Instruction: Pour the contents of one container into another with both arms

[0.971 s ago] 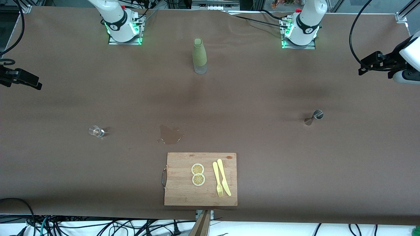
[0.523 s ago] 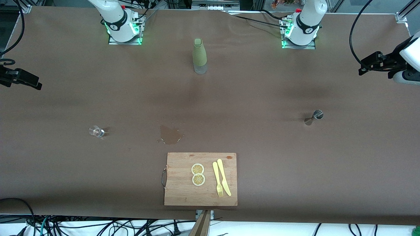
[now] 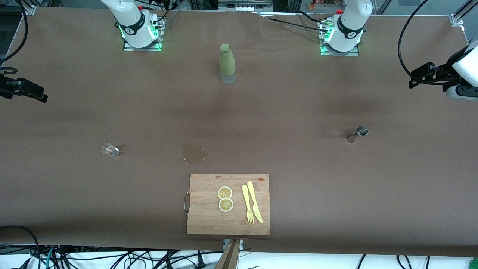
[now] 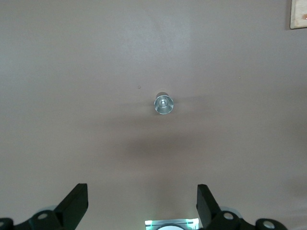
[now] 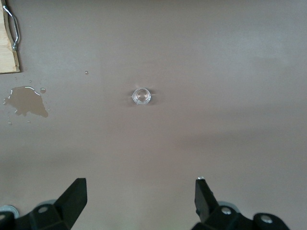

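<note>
**Front view: both hands raised and spread, jigger and glass untouched**

Front view shows a wide brown surface with the two white arm bases along its upper edge. A wooden cutting board lies at the edge nearest the front camera, carrying two lemon slices and a yellow fork beside a yellow knife. An olive-green bottle stands upright between the bases. A small puddle sits just farther from the camera than the board.

The left hand hangs high over the surface toward the left arm's end, its fingers spread wide and holding nothing. The right hand hangs likewise, wide apart and empty, toward the right arm's end.

The silver jigger stands alone on the left arm's side. The clear glass cup stands alone on the right arm's side, well apart from the puddle.
</note>
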